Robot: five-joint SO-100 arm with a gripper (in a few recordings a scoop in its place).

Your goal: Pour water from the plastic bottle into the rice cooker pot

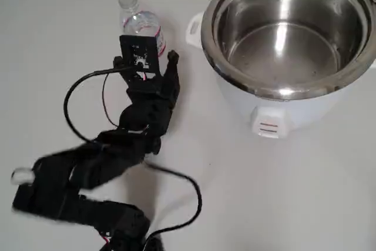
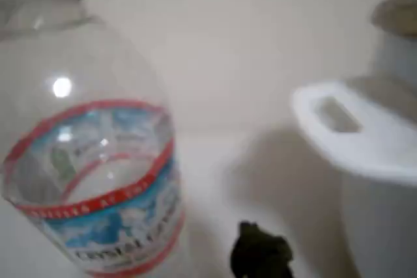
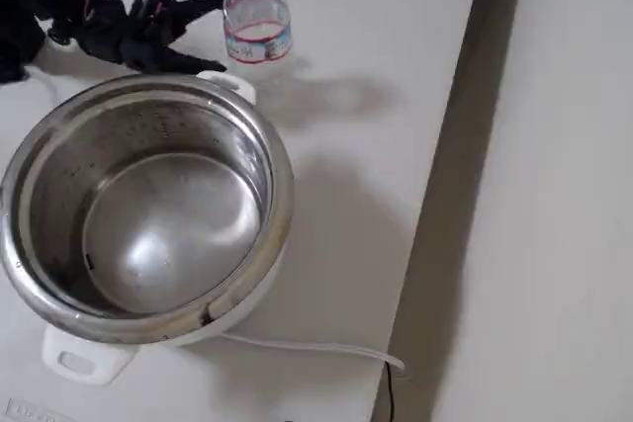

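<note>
The plastic bottle (image 1: 140,23) stands upright on the white table, left of the rice cooker pot (image 1: 207,42) in the overhead view. It is clear, with a red and blue banded label (image 2: 111,213). My black gripper (image 1: 155,57) is open just short of the bottle, its fingers spread toward it; one fingertip (image 2: 260,255) lies right of the bottle. In the fixed view the gripper (image 3: 213,32) faces the bottle (image 3: 257,22) from the left. The shiny steel pot (image 3: 284,185) sits in its white cooker body (image 1: 264,113). I cannot make out any water.
The cooker's white side handle (image 2: 339,118) juts toward the bottle and gripper. Black cables (image 1: 194,195) loop on the table by the arm. A thin white cord (image 3: 307,348) runs near the table's right edge (image 3: 440,175).
</note>
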